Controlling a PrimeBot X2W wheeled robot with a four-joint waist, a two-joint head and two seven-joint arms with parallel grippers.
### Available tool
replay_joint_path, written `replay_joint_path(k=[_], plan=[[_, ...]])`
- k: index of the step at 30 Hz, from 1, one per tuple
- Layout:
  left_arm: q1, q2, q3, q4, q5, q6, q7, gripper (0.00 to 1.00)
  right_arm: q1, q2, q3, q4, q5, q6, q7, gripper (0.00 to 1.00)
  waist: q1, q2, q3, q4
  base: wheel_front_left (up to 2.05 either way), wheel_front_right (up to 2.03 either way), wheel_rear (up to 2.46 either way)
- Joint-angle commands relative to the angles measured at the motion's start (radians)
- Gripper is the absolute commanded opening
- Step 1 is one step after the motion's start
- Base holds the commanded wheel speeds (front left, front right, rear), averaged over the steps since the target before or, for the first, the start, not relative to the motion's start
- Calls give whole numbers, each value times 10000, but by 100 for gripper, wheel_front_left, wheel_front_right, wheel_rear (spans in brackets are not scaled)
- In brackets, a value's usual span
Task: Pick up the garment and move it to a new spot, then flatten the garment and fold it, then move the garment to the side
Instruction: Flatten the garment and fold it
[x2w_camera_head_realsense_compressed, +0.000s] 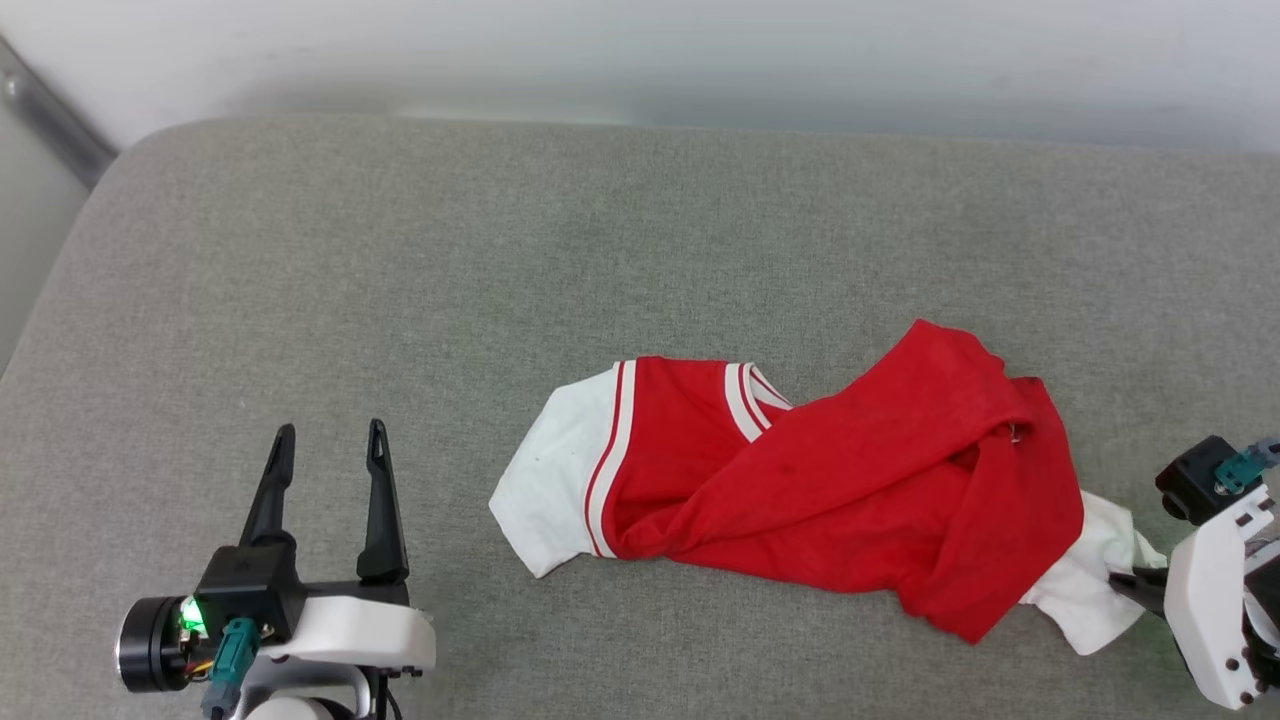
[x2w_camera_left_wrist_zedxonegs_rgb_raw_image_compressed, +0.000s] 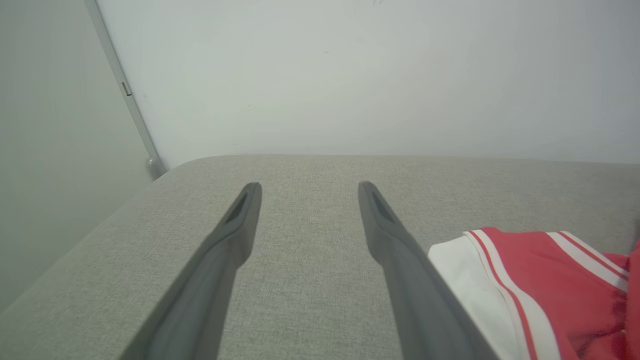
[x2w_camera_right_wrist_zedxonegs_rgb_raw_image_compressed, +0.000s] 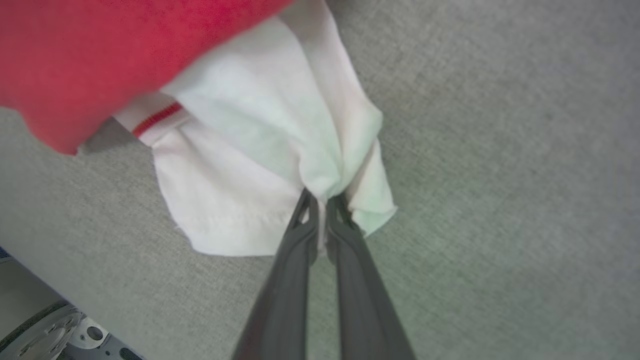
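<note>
The right pincer (x2w_camera_right_wrist_zedxonegs_rgb_raw_image_compressed: 322, 197) is closed tight on a bunched fold of the white sleeve (x2w_camera_right_wrist_zedxonegs_rgb_raw_image_compressed: 240, 150) of the garment (x2w_camera_head_realsense_compressed: 850, 480), with the cloth gathered into a knot right at its fingertips. Gripping a sleeve at the edge rather than the red body looks deliberate. The whole jersey can trail after the pincer when it is carried to a new spot, and one known corner is in hand for spreading later.

The rest of the garment lies crumpled and twisted on the grey padded surface (x2w_camera_head_realsense_compressed: 400, 250). It stretches away from the right pincer toward the left one. The red body is folded over itself, some striped trim shows, and the lettering is hidden.

The left pincer (x2w_camera_head_realsense_compressed: 331, 430) stands over bare surface with its fingers spread wide and nothing between them. The garment's other white sleeve (x2w_camera_head_realsense_compressed: 550, 470) lies just beside it on its right-hand side, not touching. It seems to be kept ready to take that free sleeve once the cloth needs pulling flat between two holds. The pick-up looks begun; flattening and folding are not yet done.
</note>
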Motion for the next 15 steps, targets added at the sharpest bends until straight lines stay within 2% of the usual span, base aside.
replay_joint_path(k=[1,2,7,11,15], plan=[[193,1,54,20,39,-11,-25,100,102,281,-63,-8,-70,-3,-157,27,0,0,-130,-66,0,0,0],[240,5,73,36,55,-26,-25,100,25,215,-134,-60,-210,-3,-276,100,0,0,-201,-83,0,0,0],[406,-3,119,-8,115,-38,-25,100,-395,-509,-806,-941,-342,-5,-451,100,0,0,-480,-169,0,0,0],[474,-10,123,-97,105,-25,-25,100,-1015,-1323,-1493,-2112,-410,-3,88,100,0,0,-499,-224,0,0,0],[330,-18,77,-227,89,-27,-25,100,-1811,-1589,-2217,-2932,-542,-3,1002,100,0,0,-252,-205,0,0,0]])
